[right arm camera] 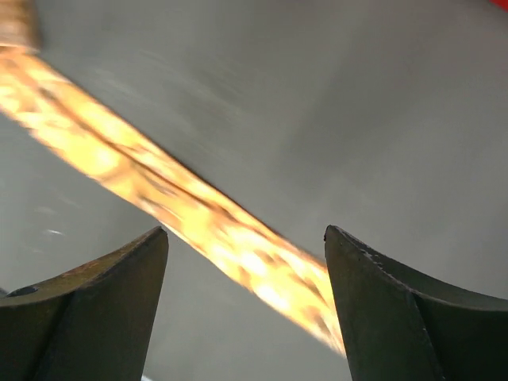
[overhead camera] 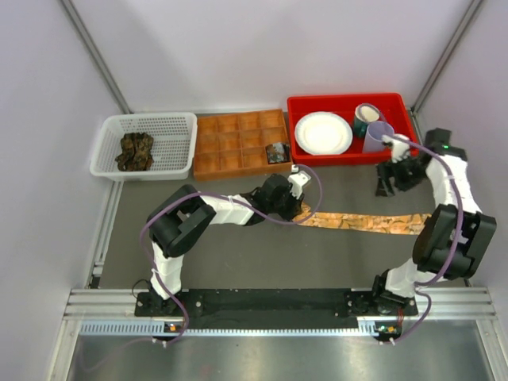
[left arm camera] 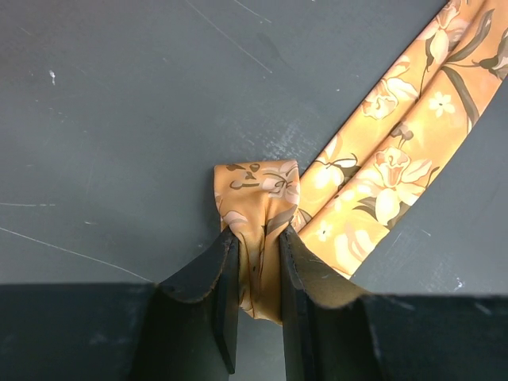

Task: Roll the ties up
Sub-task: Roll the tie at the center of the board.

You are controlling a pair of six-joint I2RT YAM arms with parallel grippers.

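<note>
Pinching the orange tie (left arm camera: 262,198), left gripper (left arm camera: 258,238) is closed, right gripper (right arm camera: 244,232) open; basket (overhead camera: 151,117) holds dark ties (overhead camera: 136,152).

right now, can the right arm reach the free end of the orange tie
Probably yes: the right gripper hangs open near the tie's free end with nothing between them; the left gripper holds only the other, folded end.
</note>
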